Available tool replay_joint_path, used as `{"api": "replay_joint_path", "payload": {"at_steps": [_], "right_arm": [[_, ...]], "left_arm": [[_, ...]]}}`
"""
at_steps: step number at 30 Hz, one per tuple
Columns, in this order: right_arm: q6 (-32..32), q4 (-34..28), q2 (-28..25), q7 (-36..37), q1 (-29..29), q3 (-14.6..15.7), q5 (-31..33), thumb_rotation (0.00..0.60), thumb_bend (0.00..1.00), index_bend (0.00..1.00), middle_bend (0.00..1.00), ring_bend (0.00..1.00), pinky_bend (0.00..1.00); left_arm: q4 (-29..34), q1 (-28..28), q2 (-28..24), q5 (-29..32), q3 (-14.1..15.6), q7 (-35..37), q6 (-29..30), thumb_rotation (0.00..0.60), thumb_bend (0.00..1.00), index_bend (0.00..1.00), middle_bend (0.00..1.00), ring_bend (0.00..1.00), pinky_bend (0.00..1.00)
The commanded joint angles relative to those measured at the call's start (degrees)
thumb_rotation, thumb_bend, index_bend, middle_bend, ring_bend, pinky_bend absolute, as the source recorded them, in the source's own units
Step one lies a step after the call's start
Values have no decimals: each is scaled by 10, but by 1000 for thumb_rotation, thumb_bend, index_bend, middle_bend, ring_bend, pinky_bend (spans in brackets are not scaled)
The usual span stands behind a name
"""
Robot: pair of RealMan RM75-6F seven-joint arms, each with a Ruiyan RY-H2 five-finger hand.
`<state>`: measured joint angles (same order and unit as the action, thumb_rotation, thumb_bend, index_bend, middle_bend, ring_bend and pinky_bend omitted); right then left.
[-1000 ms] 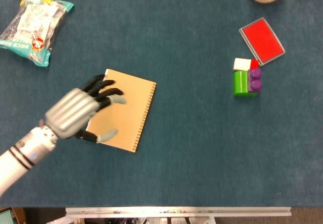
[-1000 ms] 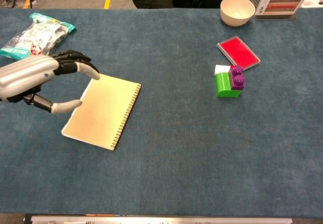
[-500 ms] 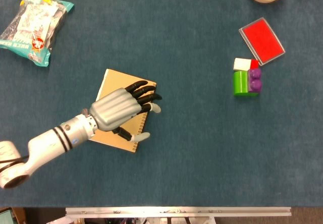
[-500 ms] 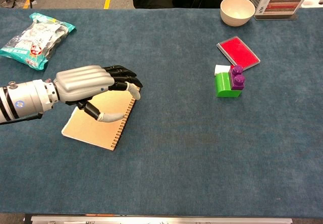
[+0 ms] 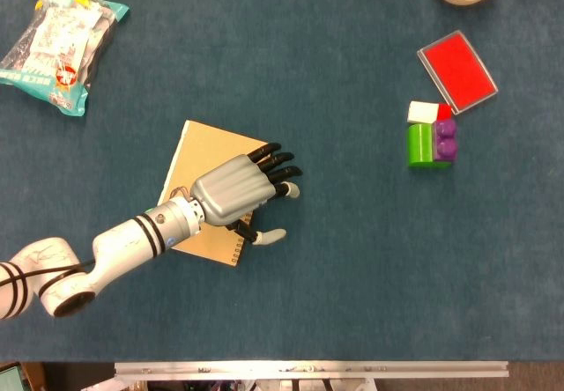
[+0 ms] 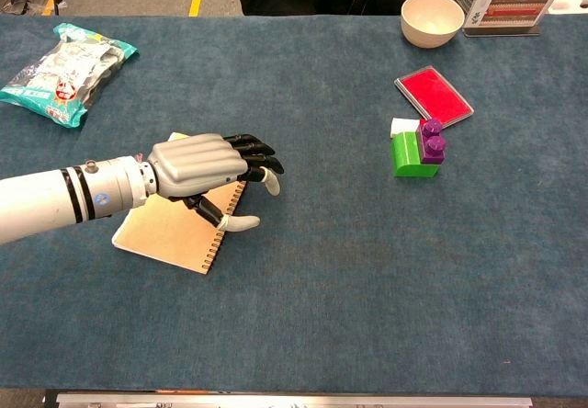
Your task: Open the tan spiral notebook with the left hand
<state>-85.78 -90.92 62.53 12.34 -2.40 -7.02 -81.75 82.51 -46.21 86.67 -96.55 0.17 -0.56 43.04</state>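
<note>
Tan and closed, the spiral notebook [image 5: 201,166] is lying flat on the blue desk [image 5: 352,268], left of the middle, its wire binding along the right-hand edge. The left hand [image 5: 240,191] is reaching across the cover palm down, its dark fingers [image 5: 275,164] spread out past the binding edge and its thumb [image 6: 241,224] sticking out over the desk beside the notebook's near corner — it is gripping nothing, and whether the palm is touching the cover I cannot tell. Well off to the right, a green and purple block [image 5: 430,142] is sitting with a small white block [image 5: 424,111] touching it, and a red pad [image 5: 456,70] is lying just behind them. A snack bag [image 5: 60,40] is resting at the far left corner, a pale bowl [image 6: 433,18] at the far edge.
</note>
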Motion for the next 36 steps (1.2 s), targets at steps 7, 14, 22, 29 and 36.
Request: {"api": "replay_joint_path", "payload": {"at_steps": [7, 14, 22, 29, 36], "right_arm": [[-4, 2, -2, 3, 5, 0, 3, 600, 532, 381, 369, 277, 368], [-4, 3, -2, 4, 6, 0, 4, 600, 532, 381, 369, 277, 367], [-5, 3, -1, 5, 7, 0, 2, 600, 532, 382, 369, 277, 367], [-7, 1, -1, 5, 7, 0, 0, 600, 532, 382, 369, 277, 367], [-7, -1, 0, 5, 5, 0, -5, 600, 533, 382, 369, 277, 367]], "left_arm": [[-34, -9, 29, 52, -4, -52, -25, 53, 291, 246, 128, 0, 0], [-51, -10, 35, 78, -2, -77, -28, 45, 291, 255, 138, 0, 0], [-57, -6, 29, 95, 4, -99, -23, 34, 291, 271, 158, 0, 0], [-55, 1, 9, 111, 8, -106, -14, 31, 291, 279, 168, 0, 0], [-59, 12, -9, 128, 13, -111, -6, 30, 291, 282, 176, 0, 0]]}}
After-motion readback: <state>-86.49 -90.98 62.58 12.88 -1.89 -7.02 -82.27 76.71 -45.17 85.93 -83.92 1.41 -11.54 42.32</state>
